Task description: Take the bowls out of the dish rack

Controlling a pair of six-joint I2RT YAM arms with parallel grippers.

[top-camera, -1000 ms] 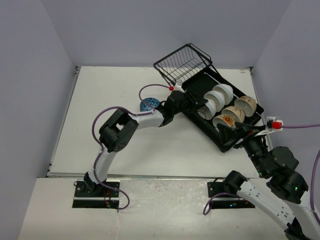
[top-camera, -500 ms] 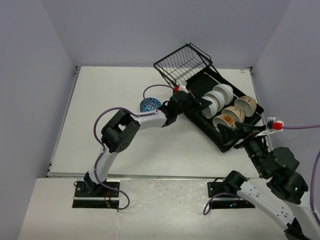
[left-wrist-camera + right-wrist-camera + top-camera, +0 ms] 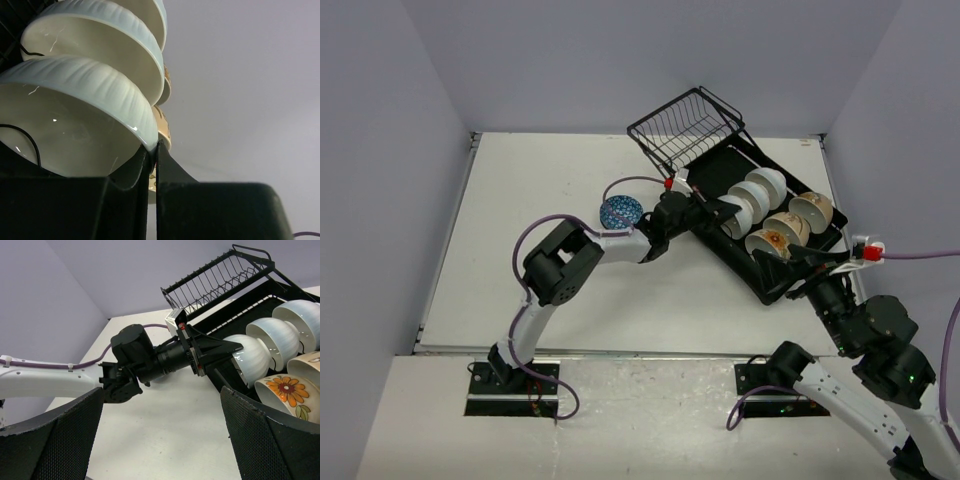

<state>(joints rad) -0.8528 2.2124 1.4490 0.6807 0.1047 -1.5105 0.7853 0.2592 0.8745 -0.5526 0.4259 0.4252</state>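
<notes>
The black dish rack holds three white bowls in a row and three patterned ones beside them. My left gripper is shut on the rim of the nearest white bowl. In the left wrist view its gripper pinches that bowl's edge, with another white bowl behind. My right gripper is open and empty over the rack's near corner. In the right wrist view the gripper looks at the left gripper on the white bowl. A blue-patterned bowl sits on the table.
The tilted wire basket stands at the rack's far end, and also shows in the right wrist view. An orange-flower bowl stands in the rack's near row. The left arm's purple cable loops over the blue bowl.
My left gripper has closed on the nearest white bowl's rim. The right arm has barely moved.
</notes>
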